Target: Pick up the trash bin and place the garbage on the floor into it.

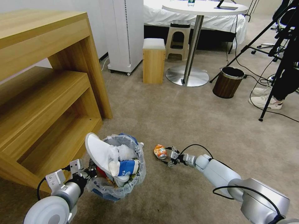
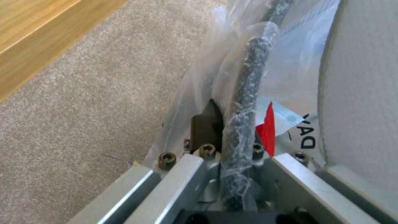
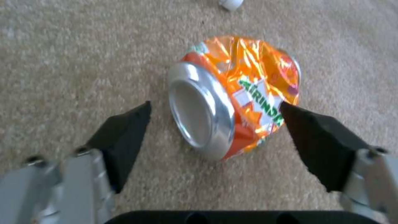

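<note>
The trash bin [image 1: 124, 183], lined with a crinkled translucent bag, stands tilted on the beige floor [image 1: 187, 124] at the lower left. It holds garbage: a white slipper [image 1: 99, 151], a blue-white cup [image 1: 128, 167] and red scraps. My left gripper [image 1: 89, 173] is shut on the bin's near rim; the left wrist view shows the black bagged rim [image 2: 245, 93] pinched in the left gripper [image 2: 232, 133]. A crushed orange can [image 1: 160, 151] lies on the carpet right of the bin. My right gripper [image 1: 170, 157] is open just to the right of it, the can [image 3: 236, 93] lying between the right gripper's [image 3: 215, 105] fingertips, untouched.
A wooden shelf unit [image 1: 46, 93] stands close on the left of the bin. Farther off are a wooden stool [image 1: 153, 60], a round table's pedestal [image 1: 187, 75], a brown wood-look bin [image 1: 228, 82], and tripod legs [image 1: 271, 93] with cables. Open carpet lies ahead.
</note>
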Controlling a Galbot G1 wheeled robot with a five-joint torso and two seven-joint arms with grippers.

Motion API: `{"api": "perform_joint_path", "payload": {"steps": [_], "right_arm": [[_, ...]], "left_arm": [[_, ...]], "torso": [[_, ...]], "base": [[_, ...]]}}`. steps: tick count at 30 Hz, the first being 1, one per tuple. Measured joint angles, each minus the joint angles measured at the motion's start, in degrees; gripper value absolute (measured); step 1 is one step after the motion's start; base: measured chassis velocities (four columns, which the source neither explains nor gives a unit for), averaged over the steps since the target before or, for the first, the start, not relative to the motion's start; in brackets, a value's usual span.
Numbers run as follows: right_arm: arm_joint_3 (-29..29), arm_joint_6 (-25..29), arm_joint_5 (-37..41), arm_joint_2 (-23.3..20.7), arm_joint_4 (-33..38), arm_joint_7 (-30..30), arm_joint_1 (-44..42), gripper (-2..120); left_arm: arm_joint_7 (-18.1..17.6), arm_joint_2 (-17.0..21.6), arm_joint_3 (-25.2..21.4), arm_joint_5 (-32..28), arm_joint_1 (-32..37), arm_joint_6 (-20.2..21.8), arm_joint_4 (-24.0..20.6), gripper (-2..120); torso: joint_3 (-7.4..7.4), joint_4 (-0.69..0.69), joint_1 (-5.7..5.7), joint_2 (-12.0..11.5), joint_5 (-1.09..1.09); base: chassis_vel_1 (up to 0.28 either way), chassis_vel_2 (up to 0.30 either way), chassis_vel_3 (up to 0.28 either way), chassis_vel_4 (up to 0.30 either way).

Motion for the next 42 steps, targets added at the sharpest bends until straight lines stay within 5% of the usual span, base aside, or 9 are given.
{"api": "perform_joint_path", "payload": {"steps": [22,31,42], "right_arm": [[2.41,0.71,-1.24,0.96,-1.55,0.20,-1.30,0],[1.47,1.03,0.48,-0.38,1.71,0.23,-1.46,2],[1.12,0.58,-0.94,-0.83,0.97,1.56,-0.26,41]], "left_arm": [[0.31,-0.66,0.14,1.17,0.30,-0.55,0.35,0],[0.35,-0.41,0.31,1.09,-0.10,-0.56,0.77,0],[0.45,-0.26,0.25,1.08,-0.09,-0.77,0.43,0]], "torso": [[0.00,0.00,0.00,0.00,0.00],[0.00,0.00,0.00,0.00,0.00],[0.00,0.00,0.00,0.00,0.00]], "base": [[0.000,0.000,0.000,0.000],[0.000,0.000,0.000,0.000],[0.000,0.000,0.000,0.000]]}}
